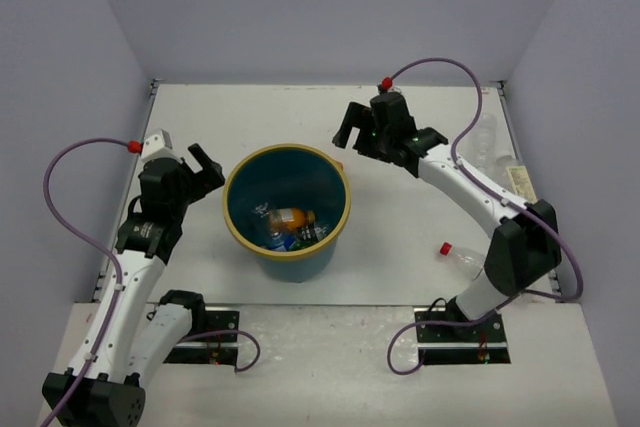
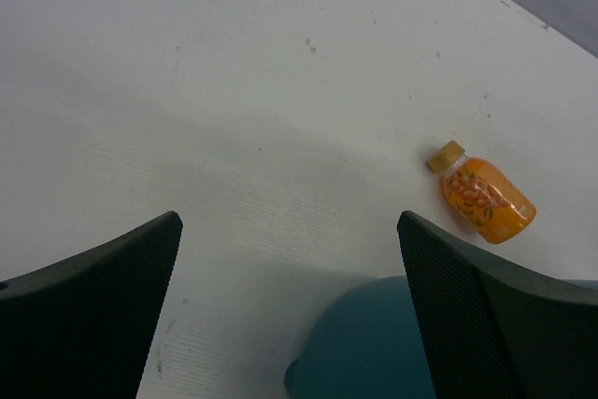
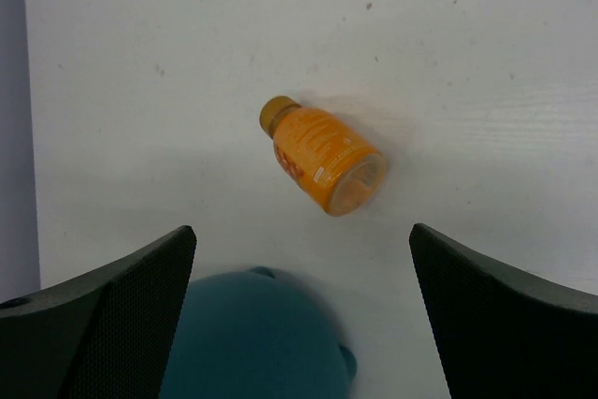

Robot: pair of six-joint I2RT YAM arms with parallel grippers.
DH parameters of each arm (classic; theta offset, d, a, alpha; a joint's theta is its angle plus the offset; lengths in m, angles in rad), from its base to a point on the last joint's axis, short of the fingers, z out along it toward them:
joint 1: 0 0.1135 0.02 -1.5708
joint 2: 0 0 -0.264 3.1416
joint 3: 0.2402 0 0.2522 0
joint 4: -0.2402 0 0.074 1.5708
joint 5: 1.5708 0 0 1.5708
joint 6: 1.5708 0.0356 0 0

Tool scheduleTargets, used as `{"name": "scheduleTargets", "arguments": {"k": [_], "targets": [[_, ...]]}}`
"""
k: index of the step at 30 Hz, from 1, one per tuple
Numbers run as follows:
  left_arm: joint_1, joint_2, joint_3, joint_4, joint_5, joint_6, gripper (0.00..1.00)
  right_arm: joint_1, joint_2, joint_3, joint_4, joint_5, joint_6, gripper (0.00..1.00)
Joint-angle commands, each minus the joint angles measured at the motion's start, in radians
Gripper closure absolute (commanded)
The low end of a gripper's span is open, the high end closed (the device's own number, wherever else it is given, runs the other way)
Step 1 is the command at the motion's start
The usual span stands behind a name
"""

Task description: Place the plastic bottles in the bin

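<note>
The teal bin (image 1: 236, 209) with a tan rim stands mid-table and holds several bottles, one with an orange label (image 1: 292, 217). A small orange bottle (image 3: 327, 158) with a tan cap lies on its side just beyond the bin's far right rim; it also shows in the left wrist view (image 2: 486, 198) and barely in the top view (image 1: 338, 164). My right gripper (image 1: 350, 127) hangs open and empty above it (image 3: 304, 231). My left gripper (image 1: 206, 169) is open and empty by the bin's left rim (image 2: 290, 221). A clear bottle with a red cap (image 1: 462, 255) lies at the right.
Another clear bottle (image 1: 492, 145) with a pale label lies along the right wall. The bin's outer wall shows low in both wrist views (image 2: 374, 352) (image 3: 252, 338). Grey walls close the table on three sides.
</note>
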Motion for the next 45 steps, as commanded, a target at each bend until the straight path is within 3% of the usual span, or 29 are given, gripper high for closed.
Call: {"name": "scheduleTargets", "arguments": {"k": [1,10,29,33,36,41,45], "targets": [[0.005,-0.005,0.049,-0.015,-0.024,0.019,0.00,-0.002,0.087,-0.006,0.032,-0.068,0.137,0.01],[0.005,-0.022,0.039,-0.038,-0.013,0.036,0.00,0.000,0.279,-0.014,0.148,-0.151,0.246,0.01],[0.004,-0.036,0.027,-0.038,0.022,0.042,0.00,0.028,0.490,0.027,0.287,-0.214,0.416,0.02],[0.004,-0.036,0.025,-0.041,0.028,0.044,0.00,0.029,0.473,-0.026,0.342,-0.191,0.437,0.18],[0.005,-0.032,0.025,-0.041,0.030,0.044,0.00,0.029,0.428,-0.065,0.378,-0.162,0.439,0.49],[0.005,-0.035,0.022,-0.042,0.034,0.045,0.00,0.028,0.327,-0.123,0.402,-0.083,0.409,0.69],[0.005,-0.035,0.022,-0.043,0.044,0.047,0.00,0.027,0.158,-0.211,0.462,-0.012,0.359,0.75]]}}
